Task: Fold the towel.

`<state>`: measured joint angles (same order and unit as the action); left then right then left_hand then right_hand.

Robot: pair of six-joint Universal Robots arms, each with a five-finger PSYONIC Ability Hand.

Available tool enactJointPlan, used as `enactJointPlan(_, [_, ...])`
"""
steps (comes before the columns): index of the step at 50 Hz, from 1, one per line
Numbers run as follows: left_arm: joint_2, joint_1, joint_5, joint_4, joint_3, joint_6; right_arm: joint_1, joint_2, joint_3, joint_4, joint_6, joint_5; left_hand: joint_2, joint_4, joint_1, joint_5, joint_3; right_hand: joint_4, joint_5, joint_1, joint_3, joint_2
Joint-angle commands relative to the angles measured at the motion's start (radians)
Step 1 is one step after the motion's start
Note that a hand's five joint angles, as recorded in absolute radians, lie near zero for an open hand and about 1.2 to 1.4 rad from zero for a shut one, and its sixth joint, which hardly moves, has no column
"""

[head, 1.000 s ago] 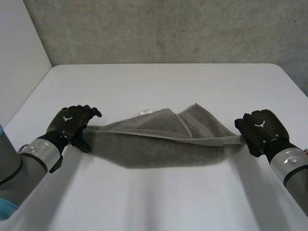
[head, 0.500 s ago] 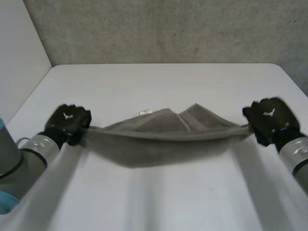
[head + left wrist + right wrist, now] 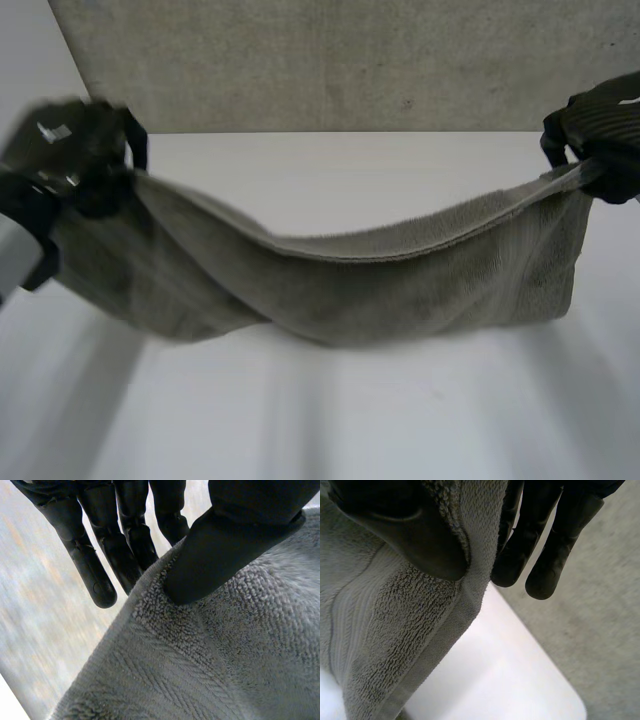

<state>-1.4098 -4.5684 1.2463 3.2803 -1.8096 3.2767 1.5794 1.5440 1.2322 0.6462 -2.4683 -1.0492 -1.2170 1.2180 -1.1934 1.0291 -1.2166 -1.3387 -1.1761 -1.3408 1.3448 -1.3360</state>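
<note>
Change: since half a second ago both my hands have gone up. They have taken the grey terry-cloth towel [image 3: 350, 285] off the white table [image 3: 330, 425], and the cloth that lay bunched now hangs at full drop.
Left hand: my black left hand [image 3: 68, 150] sits at 10 o'clock of the towel, on its upper corner.
Left hand state: closed on the cloth. In the left wrist view the thumb [image 3: 225, 545] presses into the pile, and the fingers [image 3: 90, 565] reach down behind the edge.
Right hand: my black right hand [image 3: 600, 120] sits at 2 o'clock of the towel, on the opposite upper corner.
Right hand state: pinching the cloth. In the right wrist view the thumb [image 3: 410, 535] lies on the near face, with the fingers [image 3: 555, 550] behind the hem.
Towel: slung between the two hands. The top edge sags at mid-span towards 6 o'clock.
Towel bottom edge: low over the table. I cannot tell whether it touches.
Backdrop: rough grey concrete wall [image 3: 350, 60] at 12 o'clock, beyond the table's far edge.
</note>
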Motion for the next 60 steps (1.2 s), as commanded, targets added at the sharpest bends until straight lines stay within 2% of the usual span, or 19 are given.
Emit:
enactJointPlan(1, [-0.279,0.003,0.004,0.016,0.053,0.098,0.094,-0.235,-0.101,-0.002,0.045,-0.095,-0.179,0.178,-0.203,0.193,-0.18,-0.058,-0.046,-0.056,0.052,-0.06])
enactJointPlan(2, [-0.343,0.003,0.013,0.034,0.099,0.136,0.094,-0.236,-0.102,-0.002,0.045,-0.095,-0.179,0.178,-0.203,0.193,-0.18,-0.058,-0.046,-0.056,0.052,-0.06])
enactJointPlan(4, [-0.402,0.006,0.036,0.059,0.154,0.176,0.186,-0.353,-0.227,-0.007,0.052,-0.219,-0.179,0.178,-0.203,0.193,-0.18,-0.058,-0.046,-0.056,0.052,-0.06])
enactJointPlan(5, [-0.45,0.014,0.062,0.079,0.224,0.202,0.186,-0.354,-0.227,-0.007,0.052,-0.219,-0.179,0.178,-0.203,0.193,-0.18,-0.058,-0.046,-0.056,0.052,-0.06])
enactJointPlan(7, [-0.486,0.028,0.084,0.096,0.305,0.216,0.252,-0.462,-0.429,-0.025,0.051,-0.337,-0.179,0.178,-0.203,0.193,-0.18,-0.058,-0.046,-0.056,0.052,-0.06])
enactJointPlan(9, [-0.512,0.043,0.102,0.111,0.392,0.215,0.27,-0.507,-0.562,-0.063,0.037,-0.377,-0.179,0.178,-0.203,0.193,-0.18,-0.058,-0.046,-0.056,0.052,-0.06])
enactJointPlan(10, [-0.52,0.055,0.12,0.133,0.48,0.204,0.271,-0.507,-0.563,-0.063,0.037,-0.377,-0.179,0.178,-0.203,0.193,-0.18,-0.058,-0.046,-0.056,0.052,-0.06])
enactJointPlan(12, [-0.517,0.068,0.139,0.171,0.553,0.178,0.29,-0.538,-0.768,-0.246,-0.016,-0.397,-0.179,0.178,-0.203,0.193,-0.18,-0.058,-0.046,-0.056,0.052,-0.06])
enactJointPlan(16, [-0.43,0.088,0.206,0.406,0.618,0.072,0.281,-0.486,-0.767,-0.458,-0.141,-0.393,-0.179,0.178,-0.203,0.193,-0.18,-0.058,-0.046,-0.056,0.052,-0.06])
enactJointPlan(18, [-0.393,0.088,0.231,0.489,0.604,0.035,0.275,-0.417,-0.702,-0.578,-0.249,-0.388,-0.179,0.178,-0.203,0.193,-0.18,-0.058,-0.046,-0.056,0.052,-0.06])
enactJointPlan(21, [-0.348,0.088,0.246,0.58,0.538,-0.002,0.275,-0.398,-0.66,-0.566,-0.273,-0.373,-0.179,0.178,-0.203,0.193,-0.18,-0.058,-0.046,-0.056,0.052,-0.06])
enactJointPlan(29, [-0.348,0.08,0.24,0.463,0.331,-0.003,0.269,-0.377,-0.374,-0.295,-0.17,-0.252,-0.179,0.178,-0.203,0.193,-0.18,-0.058,-0.046,-0.056,0.052,-0.06])
enactJointPlan(38, [-0.411,0.069,0.237,0.41,0.017,0.004,0.268,-0.377,-0.005,-0.283,0.02,-0.25,-0.179,0.178,-0.203,0.193,-0.18,-0.058,-0.046,-0.056,0.052,-0.06])
enactJointPlan(43, [-0.505,0.071,0.237,0.407,-0.08,0.057,0.263,-0.41,0.257,-0.39,0.1,-0.258,-0.179,0.178,-0.203,0.193,-0.18,-0.058,-0.046,-0.056,0.052,-0.06])
enactJointPlan(47, [-0.56,0.072,0.239,0.406,-0.12,0.168,0.248,-0.41,0.352,-0.486,0.095,-0.264,-0.179,0.178,-0.203,0.193,-0.18,-0.058,-0.046,-0.056,0.052,-0.06])
enactJointPlan(52, [-0.548,0.074,0.239,0.404,-0.125,0.208,0.215,-0.369,0.467,-0.642,0.043,-0.281,-0.179,0.178,-0.203,0.193,-0.18,-0.058,-0.046,-0.056,0.052,-0.06])
enactJointPlan(55, [-0.528,0.075,0.24,0.404,-0.126,0.207,0.211,-0.311,0.552,-0.743,-0.011,-0.293,-0.179,0.178,-0.203,0.193,-0.18,0.179,0.191,0.181,-0.185,0.176])
enactJointPlan(56, [-0.528,0.075,0.24,0.404,-0.126,0.207,0.211,-0.286,0.59,-0.781,-0.023,-0.296,-0.179,0.178,-0.203,0.193,-0.18,0.435,0.447,0.437,-0.441,0.432])
enactJointPlan(60, [-0.517,0.083,0.24,0.404,-0.128,0.207,0.214,-0.252,0.659,-0.843,-0.04,-0.298,-0.179,0.178,-0.203,0.193,-0.18,0.643,0.655,0.645,-0.649,0.64])
